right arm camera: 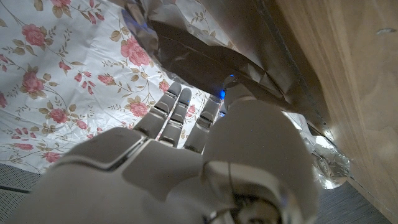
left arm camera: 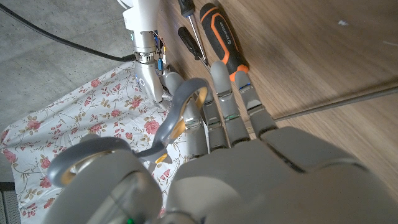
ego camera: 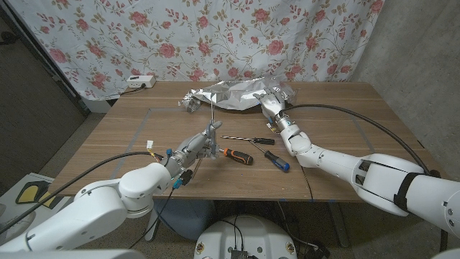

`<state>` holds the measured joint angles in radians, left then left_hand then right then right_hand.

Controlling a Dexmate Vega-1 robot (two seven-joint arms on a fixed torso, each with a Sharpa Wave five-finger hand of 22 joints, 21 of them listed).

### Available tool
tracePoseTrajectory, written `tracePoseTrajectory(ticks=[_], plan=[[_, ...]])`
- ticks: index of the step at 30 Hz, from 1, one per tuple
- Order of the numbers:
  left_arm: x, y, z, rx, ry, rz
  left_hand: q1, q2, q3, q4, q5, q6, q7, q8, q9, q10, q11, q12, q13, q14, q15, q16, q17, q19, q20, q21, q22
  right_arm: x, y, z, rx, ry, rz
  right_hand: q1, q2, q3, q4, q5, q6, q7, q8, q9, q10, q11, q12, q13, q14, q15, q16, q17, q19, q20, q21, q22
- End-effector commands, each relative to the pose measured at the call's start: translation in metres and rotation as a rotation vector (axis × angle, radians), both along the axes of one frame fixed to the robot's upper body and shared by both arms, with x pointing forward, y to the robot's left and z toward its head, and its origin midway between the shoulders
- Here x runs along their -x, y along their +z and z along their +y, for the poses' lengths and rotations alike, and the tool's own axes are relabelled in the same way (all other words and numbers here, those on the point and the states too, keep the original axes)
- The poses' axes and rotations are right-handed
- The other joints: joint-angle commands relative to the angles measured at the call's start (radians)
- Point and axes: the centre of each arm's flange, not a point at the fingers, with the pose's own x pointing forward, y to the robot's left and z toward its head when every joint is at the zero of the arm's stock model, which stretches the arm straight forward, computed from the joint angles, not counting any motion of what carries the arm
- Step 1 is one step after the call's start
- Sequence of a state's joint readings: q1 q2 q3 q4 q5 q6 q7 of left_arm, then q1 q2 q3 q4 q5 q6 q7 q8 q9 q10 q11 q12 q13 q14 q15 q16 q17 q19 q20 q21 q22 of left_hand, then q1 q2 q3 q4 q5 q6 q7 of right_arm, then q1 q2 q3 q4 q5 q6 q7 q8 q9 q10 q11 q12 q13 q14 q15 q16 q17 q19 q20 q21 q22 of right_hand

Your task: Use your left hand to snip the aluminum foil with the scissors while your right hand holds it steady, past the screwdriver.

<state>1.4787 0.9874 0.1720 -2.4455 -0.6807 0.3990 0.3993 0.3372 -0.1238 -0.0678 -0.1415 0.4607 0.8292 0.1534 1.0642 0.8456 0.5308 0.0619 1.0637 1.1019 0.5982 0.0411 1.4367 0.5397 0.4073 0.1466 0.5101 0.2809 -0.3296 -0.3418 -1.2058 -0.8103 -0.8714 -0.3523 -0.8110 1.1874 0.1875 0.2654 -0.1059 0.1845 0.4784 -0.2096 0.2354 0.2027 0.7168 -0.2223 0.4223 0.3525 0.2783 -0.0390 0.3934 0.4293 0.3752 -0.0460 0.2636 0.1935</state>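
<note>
Head view, left hand: the left hand [ego camera: 195,149], lower centre of the frame, grips the scissors [ego camera: 212,128] by the grey handles, blades pointing up toward the foil.
Head view, foil: the aluminum foil [ego camera: 231,95] lies crumpled at the upper centre of the table [ego camera: 115,144], its near edge right by the blade tips.
Head view, right hand: the right hand [ego camera: 273,109] rests on the foil's right edge, fingers laid over it; whether it pinches the sheet I cannot tell.
Head view, tools: an orange-handled screwdriver [ego camera: 236,155] sits just right of the left hand, a blue-handled screwdriver [ego camera: 276,160] and a thin dark screwdriver [ego camera: 248,139] beyond it.
Left wrist view: fingers [left arm camera: 227,106] curl round the scissor loops [left arm camera: 189,99]; how far the blades gape is not clear.
Right wrist view: the right hand's fingers [right arm camera: 171,112] reach against the foil's [right arm camera: 205,43] underside fold.
Step advice: carry the scissors straight ahead to the foil, open the blades before the foil edge, keep the right hand pressing down.
</note>
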Motion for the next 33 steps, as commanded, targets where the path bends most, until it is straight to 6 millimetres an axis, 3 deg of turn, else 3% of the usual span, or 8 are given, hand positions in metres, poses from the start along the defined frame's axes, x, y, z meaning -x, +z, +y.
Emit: tracePoseTrajectory(ticks=[1, 15, 33], plan=[[-0.002, 0.002, -0.002, -0.006, -0.014, 0.004, 0.012, 0.003, -0.269, 0.275, -0.001, 0.005, 0.003, -0.002, 0.004, 0.061, -0.055, 0.366, 0.062, 0.001, -0.001, 0.005, -0.001, 0.005, -0.003, 0.0, 0.005, 0.006, 0.004, 0.002, -0.07, 0.055, -0.018, 0.017, 0.002, 0.012, -0.003, -0.002, 0.018, 0.0, 0.0, 0.005, 0.023, 0.001, 0.016, 0.008, 0.019, -0.192, 0.01, 0.007, 0.012, -0.06, 0.009, 0.006], [-0.013, 0.008, -0.013, 0.005, -0.049, -0.014, 0.012, 0.004, -0.27, 0.277, -0.001, 0.004, 0.003, -0.006, 0.008, 0.061, -0.057, 0.367, 0.07, 0.003, 0.0, 0.007, -0.003, 0.008, -0.002, 0.004, 0.011, 0.033, 0.016, -0.003, -0.194, 0.141, -0.075, 0.023, 0.0, 0.014, -0.004, -0.003, 0.023, 0.002, -0.008, 0.006, 0.038, 0.001, 0.026, 0.008, 0.04, -0.192, 0.017, 0.015, 0.012, -0.047, 0.013, 0.007], [-0.024, 0.007, -0.024, 0.065, -0.16, 0.056, 0.005, 0.001, -0.271, 0.281, -0.002, 0.002, 0.001, -0.014, 0.016, 0.063, -0.055, 0.36, 0.067, 0.003, -0.001, 0.01, -0.002, 0.009, -0.002, 0.008, 0.018, 0.053, 0.01, -0.002, -0.257, 0.207, -0.118, 0.032, 0.004, 0.02, -0.006, -0.003, 0.015, 0.003, -0.02, 0.008, 0.046, 0.001, 0.035, 0.009, 0.053, -0.193, 0.022, 0.025, -0.006, -0.039, 0.01, 0.009]])
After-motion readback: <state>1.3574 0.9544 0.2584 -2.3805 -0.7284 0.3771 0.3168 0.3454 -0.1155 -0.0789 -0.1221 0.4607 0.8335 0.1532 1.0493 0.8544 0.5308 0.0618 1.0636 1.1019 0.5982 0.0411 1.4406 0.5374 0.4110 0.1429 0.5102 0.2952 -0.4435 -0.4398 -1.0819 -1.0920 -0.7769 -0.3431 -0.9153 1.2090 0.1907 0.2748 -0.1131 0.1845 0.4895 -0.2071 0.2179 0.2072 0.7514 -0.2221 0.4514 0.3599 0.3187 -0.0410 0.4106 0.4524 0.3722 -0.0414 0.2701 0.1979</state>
